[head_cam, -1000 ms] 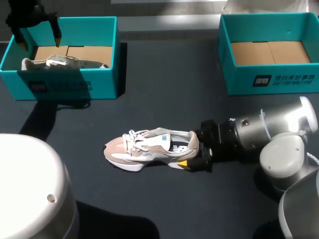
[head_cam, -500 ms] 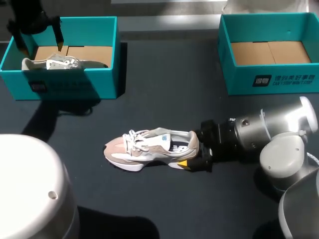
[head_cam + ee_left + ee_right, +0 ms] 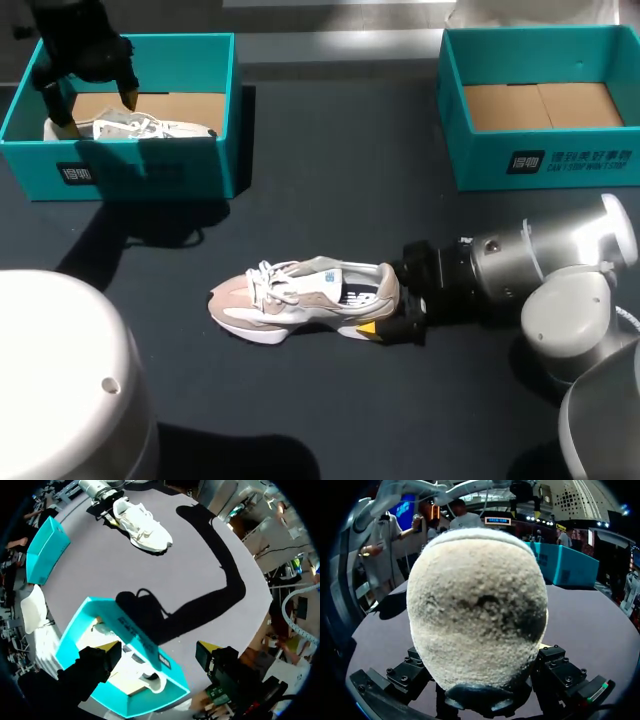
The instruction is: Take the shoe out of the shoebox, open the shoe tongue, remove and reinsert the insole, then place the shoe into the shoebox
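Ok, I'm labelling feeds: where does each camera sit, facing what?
Head view: above, behind the robot, looking down at the table; left gripper, right gripper show.
Left wrist view: left wrist, looking down past the open left gripper into the shoebox.
Right wrist view: right wrist, facing the shoe, heel clamped in the right gripper.
Shared: all three show that shoe.

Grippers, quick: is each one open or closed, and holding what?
Left gripper: open, empty.
Right gripper: closed on the shoe.

A: Which surface fills the head view?
B: A dark, matte counter [image 3: 330, 170], bare cloth-like top, brightly lit.
A: How does the light fall?
B: Hard light; a sharp-edged shadow [image 3: 230, 580] crosses the counter ahead of the left pincer [image 3: 157, 650].
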`<move>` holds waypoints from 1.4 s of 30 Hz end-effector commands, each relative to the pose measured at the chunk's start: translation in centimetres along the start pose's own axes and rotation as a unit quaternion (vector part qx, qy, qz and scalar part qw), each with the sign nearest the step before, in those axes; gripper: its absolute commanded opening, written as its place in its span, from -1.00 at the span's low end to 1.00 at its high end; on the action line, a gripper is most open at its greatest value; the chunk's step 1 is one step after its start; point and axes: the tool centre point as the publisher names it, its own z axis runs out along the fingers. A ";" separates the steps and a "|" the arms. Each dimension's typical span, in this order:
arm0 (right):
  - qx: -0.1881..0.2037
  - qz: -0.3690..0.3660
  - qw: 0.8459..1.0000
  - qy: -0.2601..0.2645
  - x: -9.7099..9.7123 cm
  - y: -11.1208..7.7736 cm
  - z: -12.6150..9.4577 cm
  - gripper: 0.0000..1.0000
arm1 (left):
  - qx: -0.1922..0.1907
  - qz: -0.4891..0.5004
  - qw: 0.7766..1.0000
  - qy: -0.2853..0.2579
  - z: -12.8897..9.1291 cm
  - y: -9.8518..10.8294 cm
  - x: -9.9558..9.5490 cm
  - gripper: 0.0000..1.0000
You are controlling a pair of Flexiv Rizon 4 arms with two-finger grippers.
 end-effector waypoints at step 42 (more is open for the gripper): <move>0.002 0.000 1.000 -0.001 -0.1 -0.4 0.5 -1.00 | 0.057 -0.693 0.719 -0.015 -0.4 -11.5 1.1 1.00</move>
